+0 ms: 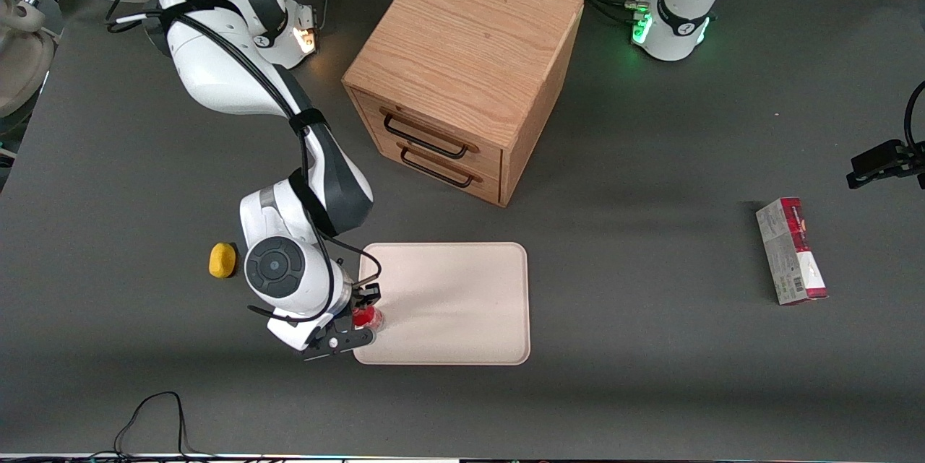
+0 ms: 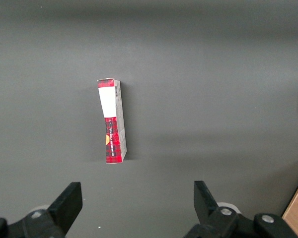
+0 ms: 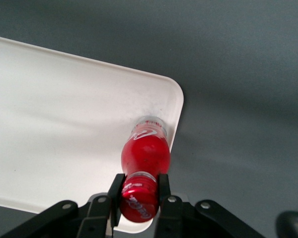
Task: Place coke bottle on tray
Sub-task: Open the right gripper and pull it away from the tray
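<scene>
The coke bottle, small and red with a red cap and a clear base, stands upright with its base on the cream tray, close to the tray's corner. My gripper is shut on the bottle's cap, with a black finger on each side. In the front view the gripper holds the bottle over the edge of the tray at the working arm's end, near the corner closest to the camera.
A wooden drawer box stands farther from the camera than the tray. A yellow oval lump lies beside my arm. A red-and-grey carton lies toward the parked arm's end, also in the left wrist view.
</scene>
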{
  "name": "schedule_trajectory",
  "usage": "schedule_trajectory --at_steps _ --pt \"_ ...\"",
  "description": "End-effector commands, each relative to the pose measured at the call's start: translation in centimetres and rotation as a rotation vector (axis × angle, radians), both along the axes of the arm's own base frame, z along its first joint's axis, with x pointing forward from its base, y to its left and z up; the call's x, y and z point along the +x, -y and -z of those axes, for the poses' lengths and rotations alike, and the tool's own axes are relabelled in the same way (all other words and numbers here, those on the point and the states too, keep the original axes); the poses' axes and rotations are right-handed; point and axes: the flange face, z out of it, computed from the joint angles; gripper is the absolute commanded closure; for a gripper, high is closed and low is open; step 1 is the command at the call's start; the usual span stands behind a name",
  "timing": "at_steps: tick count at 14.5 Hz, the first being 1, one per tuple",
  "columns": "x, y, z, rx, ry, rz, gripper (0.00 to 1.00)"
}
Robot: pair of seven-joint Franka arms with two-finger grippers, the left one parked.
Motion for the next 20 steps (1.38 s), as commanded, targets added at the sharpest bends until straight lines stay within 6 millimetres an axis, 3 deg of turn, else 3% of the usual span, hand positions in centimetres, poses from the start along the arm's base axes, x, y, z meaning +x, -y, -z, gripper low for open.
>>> schedule_trajectory --at_steps 1,2,4,7,12,15,20 --pt "0.3 0.0 -0.6 0.014 0.018 -0.006 0.14" --pt "0.3 0.0 -0.9 0.015 0.021 -0.006 0.0" --pt "0.1 0.0 -2.1 0.018 0.024 -0.006 0.0" --pt "-0.9 0.5 -5.7 0.006 -0.001 -0.004 0.0" --pt "-4.8 3.1 -15.8 -0.042 -0.089 0.026 0.0" --pt "-6.6 7.2 -21.4 -0.074 -0.112 0.062 0.0" --pt "-9.3 18.4 -25.9 -0.036 -0.157 0.158 0.0"
